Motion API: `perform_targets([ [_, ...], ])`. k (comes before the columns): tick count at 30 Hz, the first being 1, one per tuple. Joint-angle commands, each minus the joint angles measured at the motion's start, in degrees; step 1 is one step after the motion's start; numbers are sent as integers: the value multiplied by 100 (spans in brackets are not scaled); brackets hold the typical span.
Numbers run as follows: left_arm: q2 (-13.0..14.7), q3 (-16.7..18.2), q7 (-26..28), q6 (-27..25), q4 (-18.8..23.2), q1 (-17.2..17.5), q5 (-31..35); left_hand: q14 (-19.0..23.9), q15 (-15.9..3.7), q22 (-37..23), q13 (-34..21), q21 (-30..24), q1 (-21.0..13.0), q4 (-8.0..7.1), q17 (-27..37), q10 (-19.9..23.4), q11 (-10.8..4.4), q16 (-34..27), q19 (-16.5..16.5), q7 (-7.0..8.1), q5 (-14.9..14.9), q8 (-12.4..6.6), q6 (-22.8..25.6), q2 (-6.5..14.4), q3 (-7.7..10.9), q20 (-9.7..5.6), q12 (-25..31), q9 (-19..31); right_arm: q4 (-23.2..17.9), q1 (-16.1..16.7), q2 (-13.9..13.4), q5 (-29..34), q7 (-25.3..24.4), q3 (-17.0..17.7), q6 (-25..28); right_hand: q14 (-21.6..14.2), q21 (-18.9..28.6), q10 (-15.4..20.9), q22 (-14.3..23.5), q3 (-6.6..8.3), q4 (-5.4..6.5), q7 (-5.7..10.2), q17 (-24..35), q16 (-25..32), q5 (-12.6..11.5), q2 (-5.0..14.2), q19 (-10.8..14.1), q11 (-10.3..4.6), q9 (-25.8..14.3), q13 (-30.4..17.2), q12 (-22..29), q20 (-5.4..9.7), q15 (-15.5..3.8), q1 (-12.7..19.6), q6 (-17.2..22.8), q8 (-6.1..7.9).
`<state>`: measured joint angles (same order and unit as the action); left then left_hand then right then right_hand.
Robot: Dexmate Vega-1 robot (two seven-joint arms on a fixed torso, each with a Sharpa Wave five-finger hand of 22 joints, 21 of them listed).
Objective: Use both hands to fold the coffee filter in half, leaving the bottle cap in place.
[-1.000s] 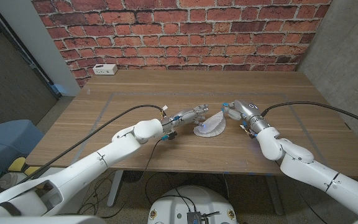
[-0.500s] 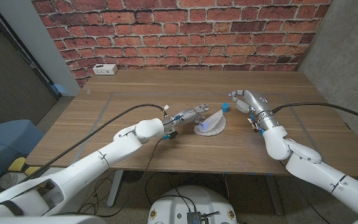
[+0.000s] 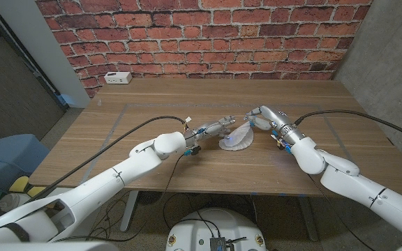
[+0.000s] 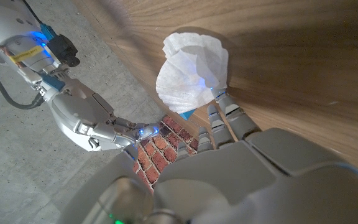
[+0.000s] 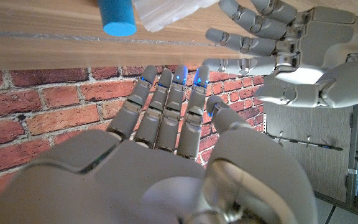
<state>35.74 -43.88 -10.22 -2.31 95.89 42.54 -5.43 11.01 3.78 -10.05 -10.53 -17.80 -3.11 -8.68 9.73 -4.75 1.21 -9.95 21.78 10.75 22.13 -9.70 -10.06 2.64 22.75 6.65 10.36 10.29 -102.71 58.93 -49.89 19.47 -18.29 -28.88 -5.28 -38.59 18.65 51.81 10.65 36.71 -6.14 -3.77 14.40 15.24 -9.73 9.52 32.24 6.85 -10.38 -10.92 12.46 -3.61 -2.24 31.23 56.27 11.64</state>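
The worktop (image 3: 152, 150) was a broad wooden slab with a warm brown grain and faint pale lines marking a rectangle on it. Behind it, across the top of the head view, ran a red brick wall (image 3: 201, 35) with rough mortar joints; grey concrete filled the upper right corner of the frame and a dark panel the upper left. A small white box (image 3: 118, 77) sat on the worktop at its far left corner, close to the bricks.

Near the middle of the head view lay the coffee filter (image 3: 236, 139), thin white paper with fine crimped pleats, its scalloped layers bunched and partly doubled over rather than spread flat. In the left wrist view it looked soft and crumpled, a fan of ruffled paper on the wood. The bottle cap (image 5: 118, 18), a small blue cylinder with a matte surface, stood on the worktop just beside the filter.

The left hand (image 3: 213, 128), made of smooth grey jointed segments, reached in from centre-left with its fingers (image 5: 244, 43) straight and apart, their tips at the filter's left edge; whether they touched the paper could not be told. The right hand (image 3: 262, 116) came in from the right of centre, close to the filter's upper right edge, its fingers (image 5: 166, 106) extended side by side and holding nothing, with small blue lights at the tips
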Motion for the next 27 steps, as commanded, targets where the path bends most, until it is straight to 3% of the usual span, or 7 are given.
perform_targets([
  [1, -59, -66, -17, -77, -63, -86, 39, -41, -21, -6, -16, 23, 25, -13, 30, -14, -13, -21, 26, 119, 51, -49, -2189, 4, -29, 10, 53, 10, 295, -458, 119, 46, 853, -361, -128, 90, -24, -159, 12, 13, -112, 48, -2, -47, -33, -26, -11, -36, -14, -8, -82, -35, 54, 64, -203, -84],
  [4, -70, -81, -39, -76, -84, -111, 39, -43, -43, -6, -16, 32, 26, -15, 30, -10, -4, -22, 26, 141, 56, -57, -2183, 9, -34, 2, 58, 10, 337, -560, 155, 88, 1006, -451, -95, 169, -48, -259, 10, 45, -187, 81, -11, -83, -40, 4, -55, -42, -15, -7, -121, -41, 30, 129, -357, -132],
  [12, -65, -83, -61, -96, -88, -128, 21, -22, -89, -10, -14, 85, 31, -21, 29, 16, -30, -36, 48, 128, 90, -201, -1836, 33, -68, -7, 84, 17, 443, -846, 255, 223, 1453, -698, 180, 649, -177, -750, -3, 22, -217, 132, -14, -263, -26, 44, -299, -91, -18, -8, -231, -61, 46, 142, -824, -175],
  [19, -15, -52, -42, -128, -25, -74, -24, -30, -117, -11, -14, 128, 33, -22, 28, 25, -16, -32, 34, 94, 108, -180, -1833, 39, -92, -6, 90, 18, 552, -1006, 338, 305, 1698, -858, 640, 881, -292, -1052, -13, -237, -2, 97, -5, -320, -7, -88, -466, -46, -18, -9, -205, -136, 238, -262, -1134, -157],
  [25, 22, -35, -25, -128, 18, -38, -38, -37, -123, -13, -13, 161, 35, -23, 27, 7, -19, -31, 29, 93, 122, -142, -1902, 44, -112, -3, 85, 17, 541, -1022, 329, 276, 1763, -900, 955, 850, -311, -1042, -14, -370, 94, 3, -20, -308, -21, -173, -457, 10, -16, -9, -165, -160, 342, -496, -1106, -118],
  [27, 26, -30, -25, -102, 15, -31, -43, -33, -130, -13, -13, 168, 35, -23, 27, 11, -24, -33, 32, 96, 125, -140, -1903, 45, -118, -7, 88, 16, 511, -1032, 321, 281, 1815, -927, 1094, 704, -313, -948, -14, -456, 197, -47, -29, -254, -43, -178, -415, 85, -15, -7, -114, -197, 428, -690, -1076, -97],
])
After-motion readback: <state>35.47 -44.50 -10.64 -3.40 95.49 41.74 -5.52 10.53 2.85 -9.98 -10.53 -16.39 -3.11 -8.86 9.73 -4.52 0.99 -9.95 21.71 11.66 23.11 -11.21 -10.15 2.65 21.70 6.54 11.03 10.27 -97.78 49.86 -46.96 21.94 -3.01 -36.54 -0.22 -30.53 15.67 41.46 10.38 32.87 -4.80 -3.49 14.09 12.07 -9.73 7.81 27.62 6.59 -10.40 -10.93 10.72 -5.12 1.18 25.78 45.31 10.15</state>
